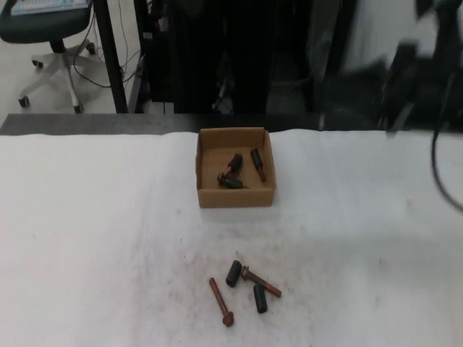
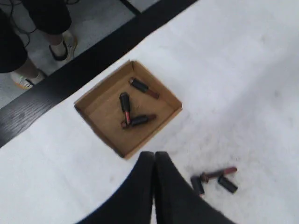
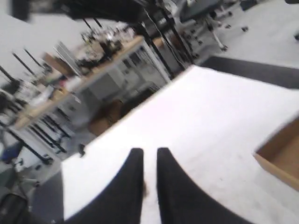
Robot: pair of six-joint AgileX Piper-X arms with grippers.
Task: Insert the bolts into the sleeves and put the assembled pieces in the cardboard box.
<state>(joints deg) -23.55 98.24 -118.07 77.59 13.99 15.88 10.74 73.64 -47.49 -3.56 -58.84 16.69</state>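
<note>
Bolt [image 1: 221, 302] — white bench [image 1: 87, 238], chair [image 1: 43, 29] beyond

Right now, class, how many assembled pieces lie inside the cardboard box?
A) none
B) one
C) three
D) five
C: three assembled pieces lie in the cardboard box, while two bolts and two sleeves lie loose on the bench.

You have a white cover [image 1: 79, 238] over the bench, smudged with dark marks toward its near middle. Beyond its far edge runs 1 black strip of benchtop [image 1: 72, 123]. An office chair [image 1: 51, 32] stands past its far left corner, and dark cabinets [image 1: 239, 58] stand behind its far middle.
</note>
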